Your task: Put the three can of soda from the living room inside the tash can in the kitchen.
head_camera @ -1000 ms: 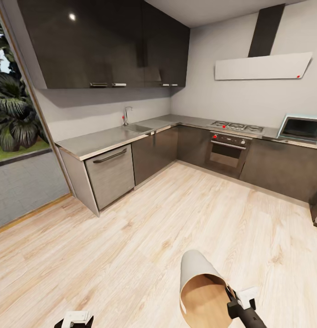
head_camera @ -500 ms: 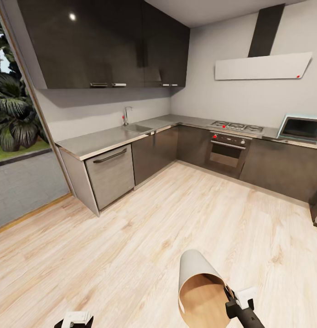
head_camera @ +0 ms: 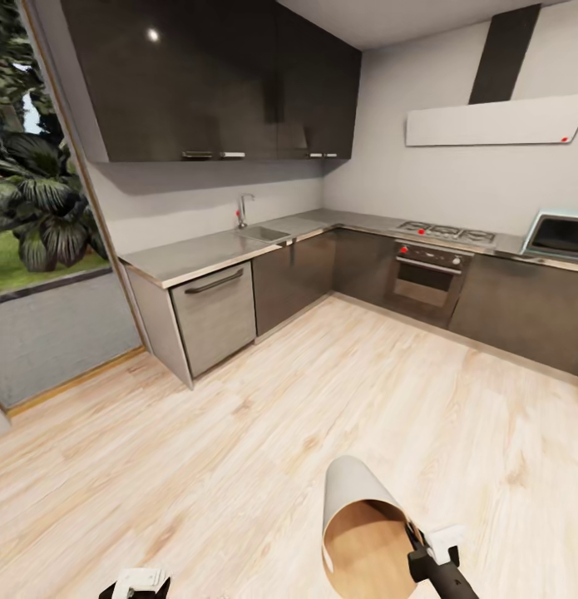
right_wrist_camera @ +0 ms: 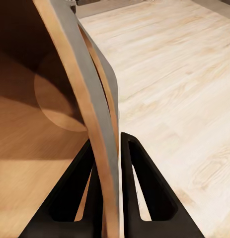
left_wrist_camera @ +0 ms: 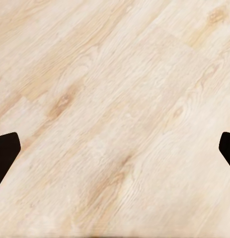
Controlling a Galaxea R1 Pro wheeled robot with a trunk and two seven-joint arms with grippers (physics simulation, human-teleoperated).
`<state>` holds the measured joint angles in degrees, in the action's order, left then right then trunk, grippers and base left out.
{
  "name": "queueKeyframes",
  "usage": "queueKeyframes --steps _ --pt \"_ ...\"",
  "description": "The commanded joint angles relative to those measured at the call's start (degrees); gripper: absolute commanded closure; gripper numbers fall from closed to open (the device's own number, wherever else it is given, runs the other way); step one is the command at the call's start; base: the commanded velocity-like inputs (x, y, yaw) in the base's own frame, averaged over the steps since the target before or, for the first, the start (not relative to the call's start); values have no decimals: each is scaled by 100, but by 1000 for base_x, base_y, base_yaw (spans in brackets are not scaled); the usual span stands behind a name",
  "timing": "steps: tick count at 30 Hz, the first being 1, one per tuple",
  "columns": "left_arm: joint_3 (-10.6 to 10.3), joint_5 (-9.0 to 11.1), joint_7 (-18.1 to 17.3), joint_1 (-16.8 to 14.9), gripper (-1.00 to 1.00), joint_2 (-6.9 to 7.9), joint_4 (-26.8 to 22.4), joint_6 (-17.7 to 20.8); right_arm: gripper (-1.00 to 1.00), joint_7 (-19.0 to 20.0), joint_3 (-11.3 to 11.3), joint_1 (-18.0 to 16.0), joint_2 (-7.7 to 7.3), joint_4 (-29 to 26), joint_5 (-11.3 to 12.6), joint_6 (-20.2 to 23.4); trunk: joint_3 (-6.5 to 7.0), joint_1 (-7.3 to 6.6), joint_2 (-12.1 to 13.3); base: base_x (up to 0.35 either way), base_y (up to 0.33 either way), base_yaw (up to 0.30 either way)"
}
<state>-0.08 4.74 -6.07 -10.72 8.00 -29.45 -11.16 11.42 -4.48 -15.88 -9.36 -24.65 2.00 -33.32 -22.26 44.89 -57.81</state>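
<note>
I am in the kitchen. The tash can [head_camera: 348, 487] hangs tilted low in front of me, its tan inside [head_camera: 368, 545] facing me and its grey outside turned to the room. My right gripper [head_camera: 417, 545] is shut on the can's rim; in the right wrist view the two fingers pinch the thin wall [right_wrist_camera: 102, 124] of the tash can [right_wrist_camera: 40, 114] between them at the gripper [right_wrist_camera: 108, 145]. My left gripper [left_wrist_camera: 116, 151] is open over bare floor, with one dark finger [left_wrist_camera: 4, 153] at each side. No can of soda is in view.
Dark grey cabinets with a steel countertop [head_camera: 197, 254] run along the left and far walls, holding a silver dishwasher [head_camera: 215, 314], a sink tap [head_camera: 242, 208] and an oven [head_camera: 427, 279]. A microwave [head_camera: 563, 237] stands far right. Pale wood floor [head_camera: 264, 399] stretches ahead.
The whole view has shifted a little to the right, so the camera has moved. The tash can stays held in my right gripper as before.
</note>
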Motion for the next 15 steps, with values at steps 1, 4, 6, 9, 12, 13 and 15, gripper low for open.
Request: queueKeyframes --steps 1,4,6,9,12,13,15 --pt "3 0 0 0 -100 0 1 0 100 54 17 -3 5 -13 29 1 1 0 0 -2 0 241" --pt "1 -4 1 0 -100 0 4 0 100 56 17 -3 11 -13 30 1 1 0 0 -1 0 250" --pt "0 -6 1 0 -100 0 6 0 100 60 17 -3 12 -13 32 1 1 0 0 0 0 253" --pt "0 -7 -1 0 -100 0 5 0 100 61 17 -3 13 -7 32 1 1 0 0 0 0 253" --pt "0 -8 0 0 -100 0 4 0 100 62 17 -3 15 -5 31 1 1 0 0 0 0 254" --pt "0 -8 1 -1 -100 0 6 0 100 62 17 -3 16 -5 31 1 1 0 0 0 0 254" --pt "0 -8 1 -1 -100 0 3 0 100 62 17 -3 19 -5 30 1 1 0 0 0 0 254"
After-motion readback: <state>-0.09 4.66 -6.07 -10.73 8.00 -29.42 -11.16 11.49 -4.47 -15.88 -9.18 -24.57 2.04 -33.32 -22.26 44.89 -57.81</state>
